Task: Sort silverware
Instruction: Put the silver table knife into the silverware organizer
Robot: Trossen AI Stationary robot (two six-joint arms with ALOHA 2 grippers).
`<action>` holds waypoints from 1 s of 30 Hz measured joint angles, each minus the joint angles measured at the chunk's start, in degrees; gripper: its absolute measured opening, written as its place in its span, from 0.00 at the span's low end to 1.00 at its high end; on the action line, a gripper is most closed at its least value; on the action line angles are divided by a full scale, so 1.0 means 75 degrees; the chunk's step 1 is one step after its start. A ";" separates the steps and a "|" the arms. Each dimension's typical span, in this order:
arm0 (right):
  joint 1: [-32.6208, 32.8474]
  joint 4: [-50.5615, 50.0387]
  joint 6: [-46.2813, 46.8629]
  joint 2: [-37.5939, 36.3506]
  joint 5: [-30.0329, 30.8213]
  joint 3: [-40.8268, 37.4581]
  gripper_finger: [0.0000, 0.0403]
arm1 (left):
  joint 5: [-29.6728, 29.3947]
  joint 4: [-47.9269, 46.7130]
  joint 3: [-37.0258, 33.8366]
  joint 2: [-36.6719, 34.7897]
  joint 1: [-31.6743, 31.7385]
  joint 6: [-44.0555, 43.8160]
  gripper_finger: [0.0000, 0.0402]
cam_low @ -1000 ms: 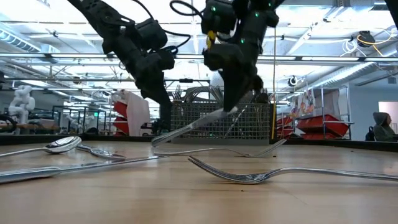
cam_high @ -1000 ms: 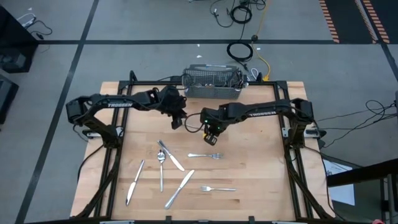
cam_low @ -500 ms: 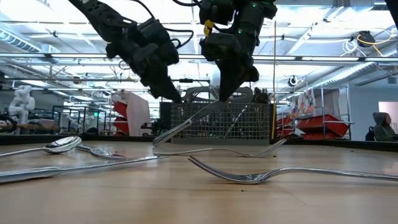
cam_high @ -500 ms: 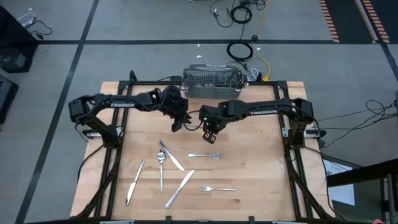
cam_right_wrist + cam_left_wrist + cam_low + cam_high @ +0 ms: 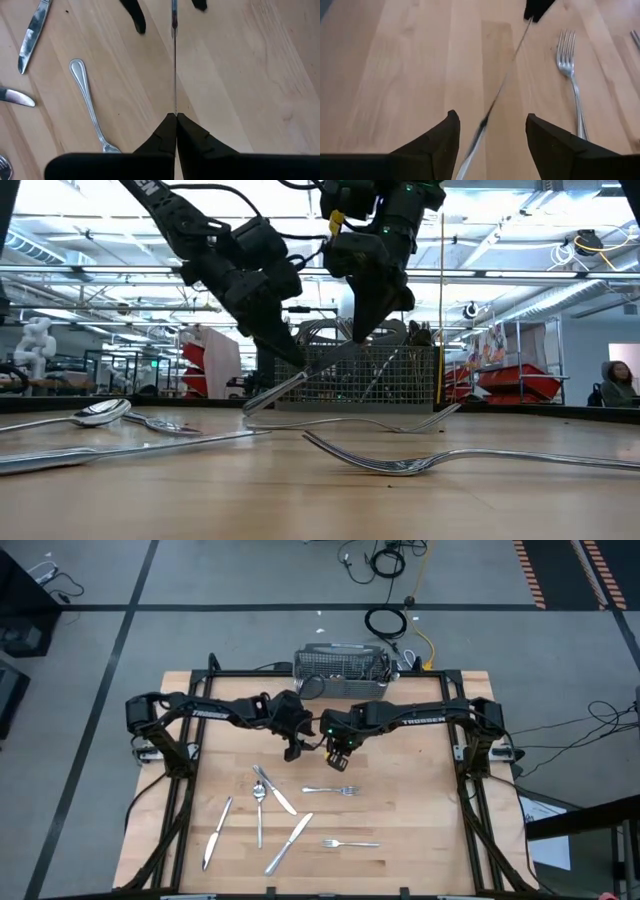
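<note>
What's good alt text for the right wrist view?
The right gripper is shut on a thin piece of silverware seen edge-on above the wooden table, while the left gripper's open fingers flank its far end. Forks and knives lie beside.

Silverware [image 5: 290, 815] on table [image 5: 420, 810], basket [image 5: 340, 675] behind

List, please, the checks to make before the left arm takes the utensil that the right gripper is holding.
1. The right gripper is shut on the held utensil: ok.
2. The left gripper is open: ok.
3. The held utensil passes between the left fingers: ok.
4. Its low end is clear of the table: cannot tell.
5. The forks lie apart from both grippers: ok.
</note>
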 joint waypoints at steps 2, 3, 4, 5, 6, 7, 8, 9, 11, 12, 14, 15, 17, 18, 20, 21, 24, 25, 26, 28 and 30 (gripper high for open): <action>0.0001 0.0039 -0.0051 0.0000 0.0000 0.0001 0.00 | -0.0009 0.0120 0.0188 0.0145 -0.0066 0.0022 0.56; 0.0000 0.0071 -0.0073 0.0000 -0.0001 0.0001 0.00 | -0.0012 0.0101 0.0289 0.0231 -0.0093 0.0029 0.56; 0.0000 0.0097 -0.0095 0.0000 -0.0001 0.0001 0.00 | -0.0012 0.0083 0.0417 0.0326 -0.0114 0.0030 0.56; 0.0000 0.0123 -0.0120 0.0000 -0.0001 0.0001 0.00 | -0.0015 0.0100 0.0562 0.0436 -0.0142 0.0033 0.56; 0.0000 0.0135 -0.0132 0.0000 -0.0003 0.0001 0.00 | -0.0010 0.0106 0.0682 0.0544 -0.0152 0.0059 0.56; 0.0000 0.0138 -0.0135 0.0000 -0.0017 0.0001 0.00 | 0.0005 0.0078 0.0796 0.0640 -0.0162 0.0064 0.56; 0.0000 0.0152 -0.0135 0.0000 -0.0026 0.0001 0.00 | 0.0020 0.0068 0.0905 0.0753 -0.0177 0.0065 0.56; 0.0000 0.0170 -0.0135 0.0000 -0.0027 0.0001 0.00 | 0.0037 0.0056 0.1006 0.0860 -0.0184 0.0065 0.55; 0.0000 0.0178 -0.0132 0.0000 -0.0027 0.0001 0.00 | 0.0059 -0.0163 0.1123 0.1024 -0.0186 0.0105 0.52; 0.0000 0.0178 -0.0132 0.0000 -0.0027 0.0001 0.00 | 0.0074 -0.0223 0.1158 0.1112 -0.0190 0.0179 0.48; 0.0002 0.0174 -0.0135 0.0000 -0.0021 0.0001 0.00 | 0.0044 -0.0260 0.1180 0.1220 -0.0201 0.0250 0.39; 0.0001 0.0175 -0.0136 0.0000 -0.0020 0.0001 0.00 | -0.0003 -0.0311 0.1180 0.1238 -0.0202 0.0270 0.32; -0.0001 0.0175 -0.0138 0.0000 0.0021 0.0001 0.00 | -0.0184 -0.0345 0.1184 0.1285 -0.0207 0.0294 0.16; -0.0003 0.0144 -0.0142 0.0000 0.0115 0.0001 0.00 | -0.0221 -0.0361 0.1188 0.1290 -0.0209 0.0428 0.09; -0.0040 0.0132 -0.0152 0.0000 0.0199 0.0001 0.00 | -0.0224 -0.0456 0.1180 0.1250 -0.0221 0.0483 0.04; -0.0038 0.0132 -0.0159 0.0000 0.0216 0.0001 0.00 | -0.0221 -0.0458 0.1178 0.1214 -0.0221 0.0555 0.03; -0.0012 0.0079 -0.0158 -0.0008 0.0521 0.0008 0.00 | -0.0303 -0.0664 0.1227 0.1106 -0.0218 0.0655 0.02; -0.0012 -0.0015 -0.0145 -0.0048 0.0729 0.0009 0.00 | -0.0364 -0.0787 0.1322 0.1109 -0.0218 0.0651 0.02; -0.0008 -0.0072 -0.0131 -0.0097 0.0909 0.0007 0.00 | -0.0388 -0.0944 0.1431 0.1112 -0.0214 0.0645 0.02; 0.0000 -0.0137 -0.0138 -0.0344 0.1135 0.0007 0.00 | -0.0401 -0.1237 0.1648 0.1089 -0.0230 0.0620 0.02; 0.0008 -0.0272 -0.0144 -0.0742 0.1463 0.0005 0.00 | -0.0488 -0.1292 0.1795 0.1083 -0.0240 0.0575 0.02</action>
